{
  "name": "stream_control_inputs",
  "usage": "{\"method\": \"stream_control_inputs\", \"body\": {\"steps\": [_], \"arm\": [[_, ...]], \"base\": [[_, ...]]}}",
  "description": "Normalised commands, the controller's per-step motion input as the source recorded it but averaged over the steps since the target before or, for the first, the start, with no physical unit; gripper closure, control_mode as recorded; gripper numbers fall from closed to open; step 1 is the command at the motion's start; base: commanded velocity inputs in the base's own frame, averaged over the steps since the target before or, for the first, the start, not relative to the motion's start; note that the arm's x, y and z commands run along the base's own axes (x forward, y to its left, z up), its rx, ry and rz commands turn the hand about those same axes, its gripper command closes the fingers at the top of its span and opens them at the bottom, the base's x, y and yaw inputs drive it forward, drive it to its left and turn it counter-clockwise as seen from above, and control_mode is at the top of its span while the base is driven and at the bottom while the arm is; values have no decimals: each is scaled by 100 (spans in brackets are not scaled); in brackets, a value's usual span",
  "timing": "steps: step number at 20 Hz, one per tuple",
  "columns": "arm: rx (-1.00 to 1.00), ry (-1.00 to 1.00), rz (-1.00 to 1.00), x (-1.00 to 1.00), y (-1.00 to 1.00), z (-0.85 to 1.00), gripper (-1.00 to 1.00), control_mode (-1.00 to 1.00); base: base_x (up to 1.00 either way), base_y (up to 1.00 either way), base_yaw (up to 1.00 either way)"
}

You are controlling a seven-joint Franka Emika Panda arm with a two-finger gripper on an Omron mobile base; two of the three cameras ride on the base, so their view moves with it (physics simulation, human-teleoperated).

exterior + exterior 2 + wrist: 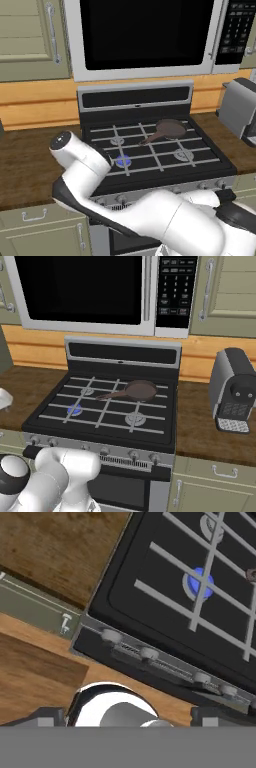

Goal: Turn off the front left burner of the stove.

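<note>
From the hand view I read the claw (pixel 127 719) as spread wide and empty, hanging above the stove (pixel 150 577) edge. The front left burner (pixel 199 582) sits at 1 o'clock, its ring glowing blue, so I judge it lit. To do this step well, I would descend on the leftmost knob (pixel 111 635) at 9 o'clock, centre both tips, then close and rotate. The right base view adds a frying pan (pixel 140 390) and a coffee machine (pixel 233 390).
</note>
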Motion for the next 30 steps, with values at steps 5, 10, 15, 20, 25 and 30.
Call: {"method": "stream_control_inputs", "body": {"steps": [5,10,15,20,25,30], "arm": [[15,-19,-5,-31,46,-77,-100,-100],[31,-46,-12,-64,-11,-79,-100,-100],[39,-46,-15,-45,-29,-73,-100,-100],[24,-32,-8,-4,-6,-53,-100,-100],[0,-15,0,24,0,-26,-100,-100],[0,-16,0,25,-2,-19,-100,-100]], "base": [[0,0,0],[0,0,0],[0,0,0],[0,0,0],[0,0,0],[0,0,0]]}}
